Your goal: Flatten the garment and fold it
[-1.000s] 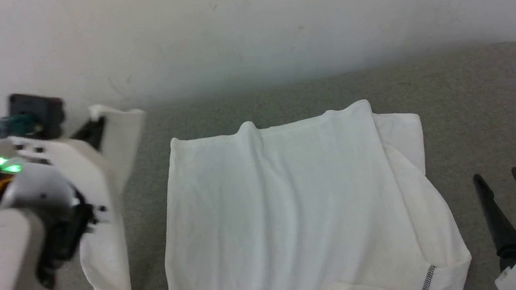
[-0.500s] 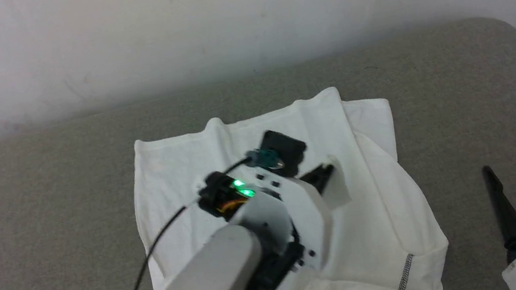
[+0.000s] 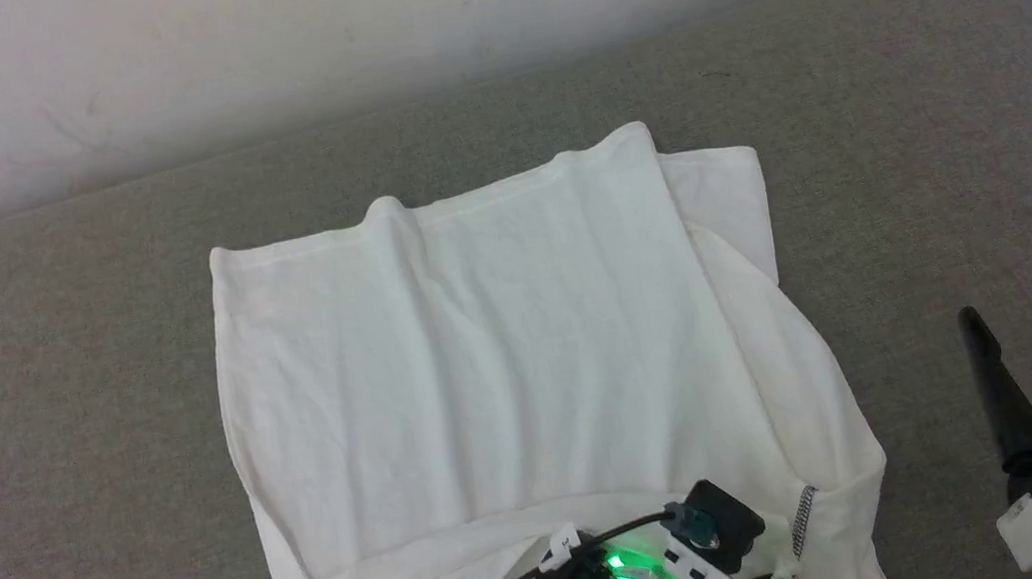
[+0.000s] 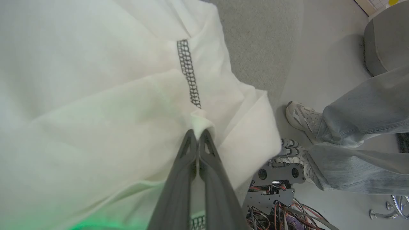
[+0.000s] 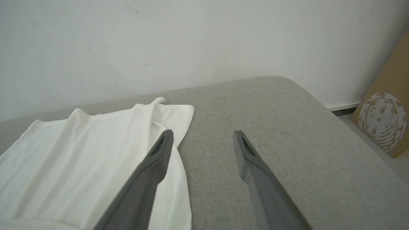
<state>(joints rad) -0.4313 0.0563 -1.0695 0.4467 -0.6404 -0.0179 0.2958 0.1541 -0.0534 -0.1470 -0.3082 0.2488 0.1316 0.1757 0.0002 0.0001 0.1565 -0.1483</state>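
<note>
On a grey cushioned surface point(image 3: 46, 396), bare at the left of the head view, the garment point(image 3: 482, 335) lies spread in the middle with its hem toward the wall point(image 3: 437, 18). Its body is mostly flat, with a few shallow creases running lengthwise.

Along the near edge a band of white cloth crosses the body. The left gripper point(image 4: 198, 135) is at the right end of that band, its fingers pressed together on a small pinch of fabric. The pinch sits just below the dark zigzag stitching point(image 4: 188, 72) of a shoulder seam.

Further right, a second layer of cloth shows past the body's right edge, apparently a part already turned in.

At the far right the right gripper point(image 3: 1007, 309) hovers over bare cushion. Its fingers are spread wide and hold nothing, and it is near the shirt's edge but not touching it.

The flattening looks largely done and the folding appears to be under way, with the side parts being brought in over the body. What seems to remain is to lay down and release the pinched cloth, smooth the creases and fold the body over itself.

In the left wrist view, a person's shoe point(image 4: 300, 116) stands on the floor beyond the cushion's edge.
</note>
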